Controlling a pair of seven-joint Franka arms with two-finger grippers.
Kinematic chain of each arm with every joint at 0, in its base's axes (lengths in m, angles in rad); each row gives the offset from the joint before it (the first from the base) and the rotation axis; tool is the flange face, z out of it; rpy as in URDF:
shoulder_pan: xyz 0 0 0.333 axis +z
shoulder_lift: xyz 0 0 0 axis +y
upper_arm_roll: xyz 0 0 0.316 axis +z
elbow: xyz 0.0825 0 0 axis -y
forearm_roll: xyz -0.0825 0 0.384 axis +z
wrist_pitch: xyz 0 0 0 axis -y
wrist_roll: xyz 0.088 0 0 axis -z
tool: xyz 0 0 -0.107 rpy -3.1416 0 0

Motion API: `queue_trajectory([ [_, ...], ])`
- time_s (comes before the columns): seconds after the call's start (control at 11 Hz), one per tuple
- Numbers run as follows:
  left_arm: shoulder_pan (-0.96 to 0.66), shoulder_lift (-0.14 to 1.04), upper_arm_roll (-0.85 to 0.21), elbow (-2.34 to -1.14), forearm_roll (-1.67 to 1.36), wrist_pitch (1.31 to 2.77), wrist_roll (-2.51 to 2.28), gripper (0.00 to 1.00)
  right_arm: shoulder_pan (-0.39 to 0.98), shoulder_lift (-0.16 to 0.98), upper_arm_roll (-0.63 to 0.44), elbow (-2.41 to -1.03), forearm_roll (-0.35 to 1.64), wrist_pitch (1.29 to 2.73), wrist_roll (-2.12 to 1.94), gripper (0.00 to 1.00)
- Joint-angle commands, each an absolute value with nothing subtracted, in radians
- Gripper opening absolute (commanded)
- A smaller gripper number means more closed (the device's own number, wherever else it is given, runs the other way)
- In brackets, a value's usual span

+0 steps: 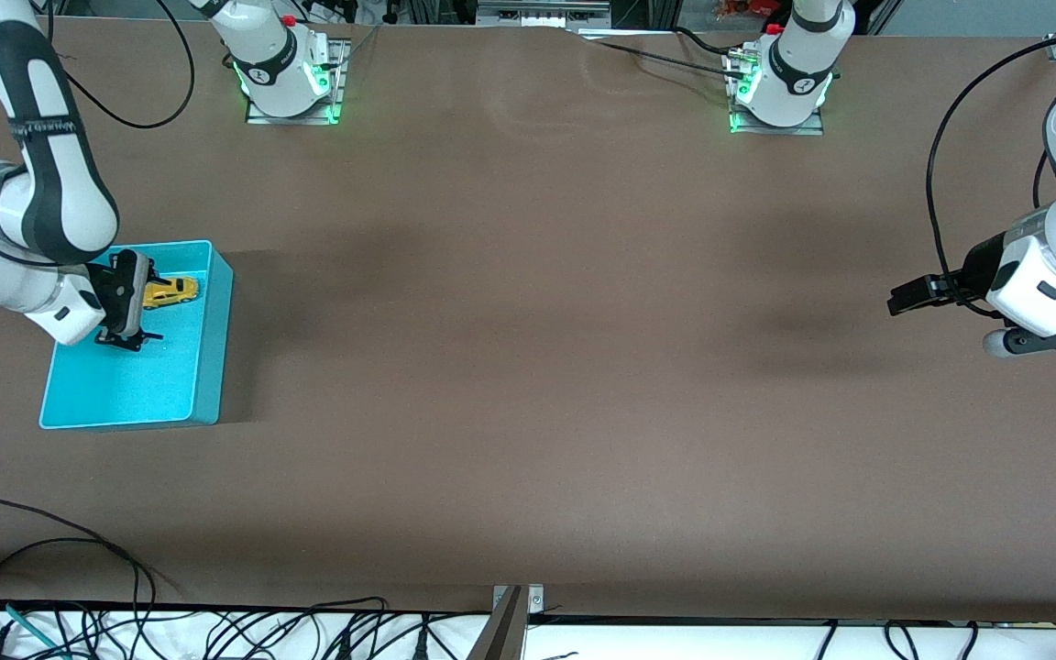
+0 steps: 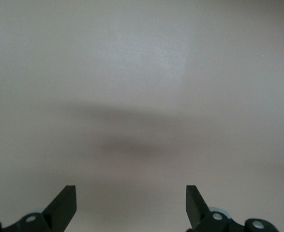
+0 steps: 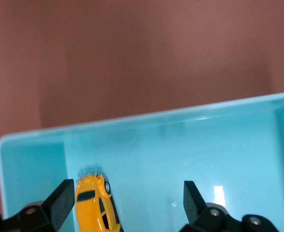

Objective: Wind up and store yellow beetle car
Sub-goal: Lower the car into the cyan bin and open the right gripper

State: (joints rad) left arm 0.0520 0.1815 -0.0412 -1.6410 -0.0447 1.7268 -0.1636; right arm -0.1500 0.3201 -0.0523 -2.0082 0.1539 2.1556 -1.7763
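Note:
The yellow beetle car lies on the floor of the turquoise bin, in the part of the bin farther from the front camera. My right gripper hangs low over the bin, open and holding nothing. In the right wrist view the car lies between the jaws, close beside one finger, with a wide gap to the other. The bin's rim runs across that view. My left gripper waits open over bare table at the left arm's end, and the left wrist view shows it empty.
The brown table stretches between the bin and the left gripper. Cables lie along the table's edge nearest the front camera. The arm bases stand along the edge farthest from it.

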Motion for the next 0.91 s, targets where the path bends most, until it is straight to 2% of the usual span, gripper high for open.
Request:
queue_trajectory([
  [0.0, 0.057, 0.186, -0.041, -1.626, -0.057, 1.709, -0.137, 1.0, -0.112, 0.188, -0.029, -2.026, 0.167, 2.129, -1.466, 1.0],
  [0.36, 0.06, 0.184, -0.04, -1.626, -0.057, 1.709, -0.137, 1.0, -0.034, 0.049, -0.026, -2.034, 0.167, 1.993, -0.872, 1.0],
  [0.64, 0.06, 0.184, -0.04, -1.628, -0.057, 1.709, -0.137, 1.0, 0.047, -0.024, -0.026, -2.056, 0.164, 2.006, -0.466, 1.0],
  [0.82, 0.06, 0.184, -0.04, -1.626, -0.057, 1.709, -0.137, 1.0, 0.075, -0.076, 0.018, -2.052, 0.143, 2.016, -0.297, 1.0],
])
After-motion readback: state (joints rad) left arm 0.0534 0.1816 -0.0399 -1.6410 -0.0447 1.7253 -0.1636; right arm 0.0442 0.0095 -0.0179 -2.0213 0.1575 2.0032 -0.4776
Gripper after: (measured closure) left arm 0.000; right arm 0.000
